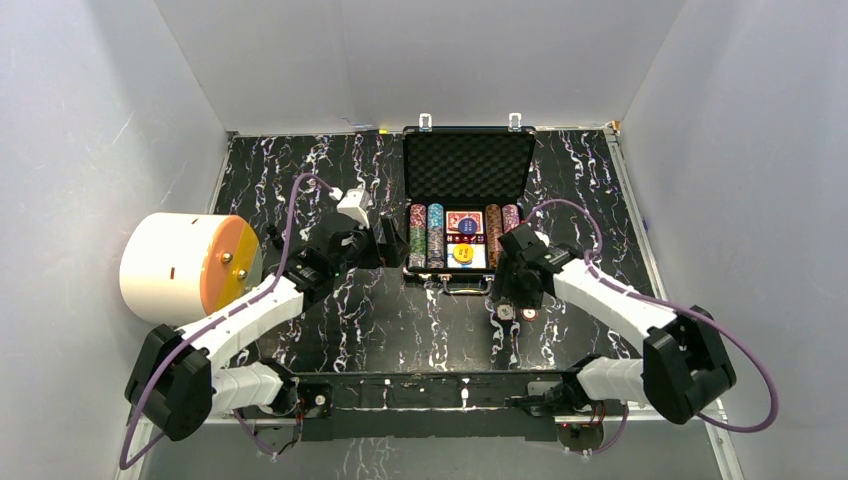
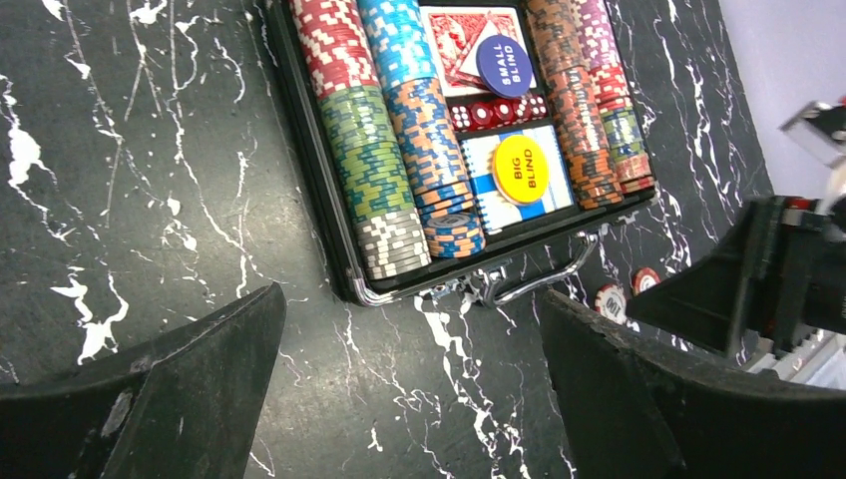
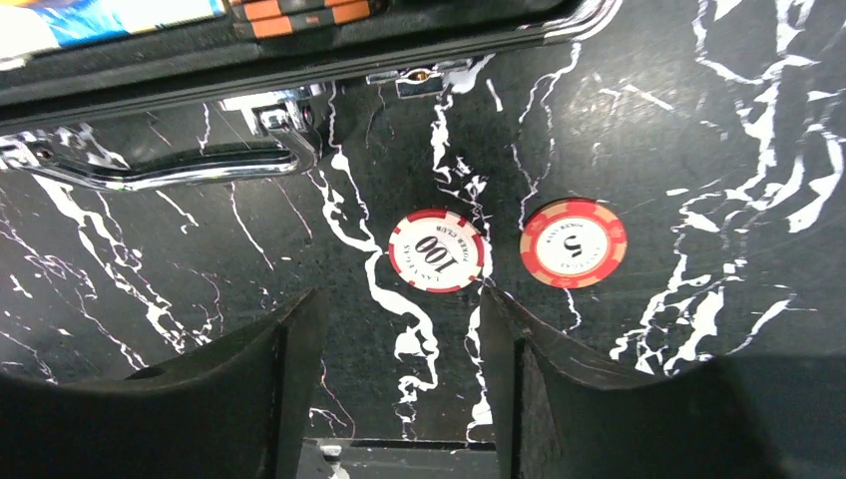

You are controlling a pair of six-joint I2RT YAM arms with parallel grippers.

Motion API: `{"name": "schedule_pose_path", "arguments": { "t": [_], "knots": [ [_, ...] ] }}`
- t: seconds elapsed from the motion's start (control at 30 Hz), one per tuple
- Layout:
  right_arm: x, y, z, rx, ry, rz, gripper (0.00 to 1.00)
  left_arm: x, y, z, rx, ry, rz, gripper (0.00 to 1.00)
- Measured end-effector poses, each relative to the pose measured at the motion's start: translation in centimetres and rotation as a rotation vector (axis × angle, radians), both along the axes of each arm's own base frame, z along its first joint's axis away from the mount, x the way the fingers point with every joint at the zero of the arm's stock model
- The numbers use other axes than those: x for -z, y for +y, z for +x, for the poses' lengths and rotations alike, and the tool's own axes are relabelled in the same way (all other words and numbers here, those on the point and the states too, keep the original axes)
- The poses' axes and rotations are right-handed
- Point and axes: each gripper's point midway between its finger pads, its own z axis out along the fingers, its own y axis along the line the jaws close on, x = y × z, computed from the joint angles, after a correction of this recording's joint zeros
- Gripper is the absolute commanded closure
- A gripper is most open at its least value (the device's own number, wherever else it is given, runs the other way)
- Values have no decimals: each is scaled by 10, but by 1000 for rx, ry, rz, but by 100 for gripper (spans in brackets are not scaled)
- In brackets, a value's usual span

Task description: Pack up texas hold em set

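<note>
Overhead view of a black marbled counter (image 1: 400, 320) with two robot arms reaching over it. The open black briefcase (image 1: 467, 165) sits at the far middle with its foam-lined lid standing up. Its tray holds rows of multicoloured poker chips (image 2: 379, 170), a red card deck (image 2: 459, 50), round "small blind" (image 2: 504, 65) and "big blind" (image 2: 521, 170) buttons, and red dice (image 2: 494, 112). Two chips are not yet packed. They lie flat on the counter just on the near side of the case's silver handle (image 3: 160, 172), toward its right end: a red-and-white 100 chip (image 3: 436, 249) and, just beside it on the right, a red 5 chip (image 3: 574, 242). The right gripper (image 3: 399, 299) hangs over them with its jaws spread and nothing between them. The 100 chip lies just ahead of the gap, a little toward the right-hand finger, and the 5 chip sits ahead of that finger itself. Being round and flat, the chips offer no long axis, only thin edges. The left gripper (image 2: 409, 294), also spread and empty, hovers near the case's near left corner, well away from the loose chips, so the right arm is plainly the nearer one. A likely next move is closing on the 100 chip.
</note>
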Motion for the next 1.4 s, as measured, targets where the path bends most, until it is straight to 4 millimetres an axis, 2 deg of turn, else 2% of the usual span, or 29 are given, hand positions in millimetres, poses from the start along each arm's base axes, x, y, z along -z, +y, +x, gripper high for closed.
{"name": "schedule_pose_path", "arguments": {
  "t": [0.23,0.4,0.63,1.0,1.13,1.4],
  "knots": [
    [22,6,-13,-12,124,-5,38,5,-4,-7,34,18,-9,2],
    [27,5,-16,0,145,-22,37,11,-3,-10,43,32,-6,2],
    [36,1,-16,7,163,-58,37,12,-5,-12,53,37,-11,2],
    [42,-6,-4,18,110,-124,46,13,-12,-17,81,51,-59,2],
    [43,-7,-4,12,111,-135,53,22,-19,-22,111,86,-79,2],
    [41,-7,-3,14,106,-130,54,31,-47,-34,192,151,-142,4]
  ]
}}
